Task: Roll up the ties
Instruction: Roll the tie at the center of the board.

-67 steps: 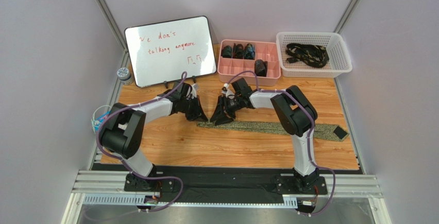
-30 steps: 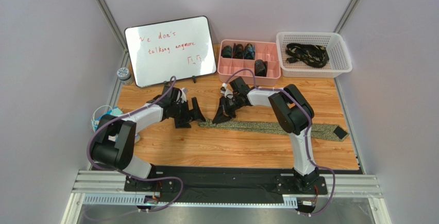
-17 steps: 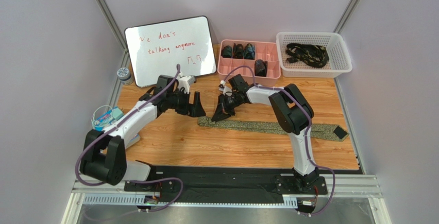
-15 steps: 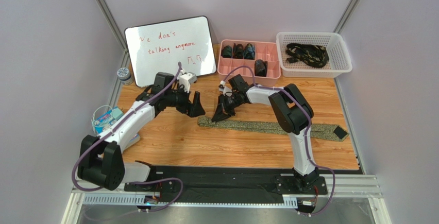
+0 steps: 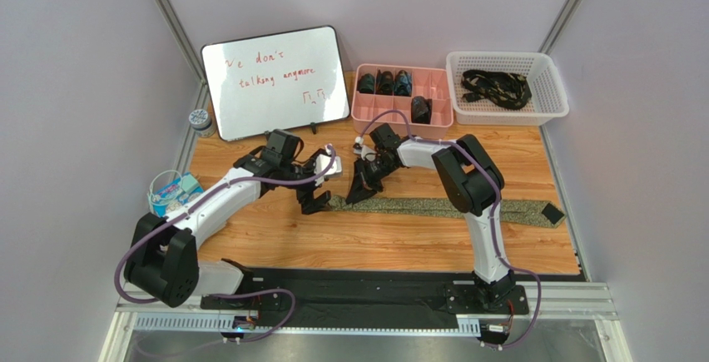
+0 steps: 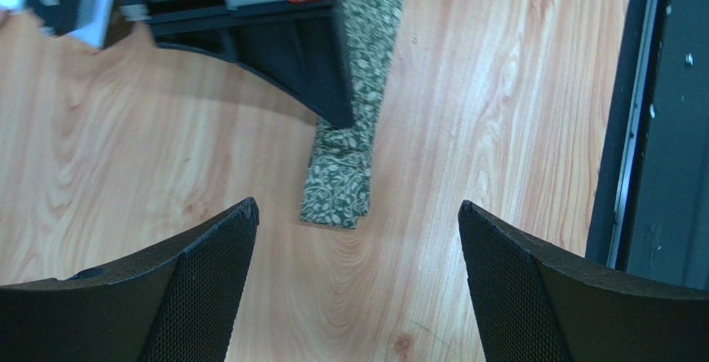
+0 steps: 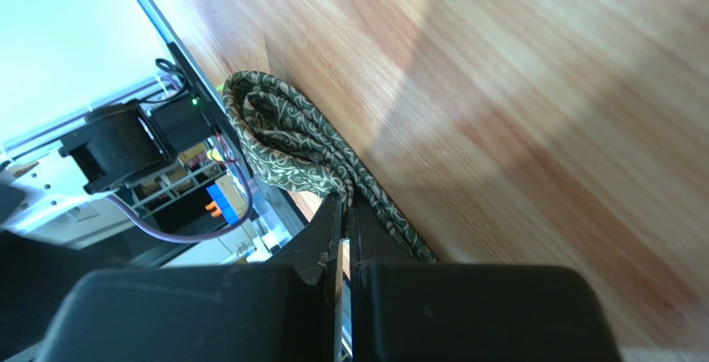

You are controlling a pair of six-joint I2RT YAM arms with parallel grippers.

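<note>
While the olive tie (image 5: 449, 207) is lying flat across mid-frame on the desk (image 5: 374, 241), right fingers (image 5: 358, 185) are clamping its seemingly soft, limp fabric near the narrow left end and left fingers (image 6: 200, 287) are hovering spread above that tip, judged the best hold.

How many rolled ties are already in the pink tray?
4 rolled ties: three side by side in the back row, one in the front row. The walls of the pink tray may hide more.
</note>
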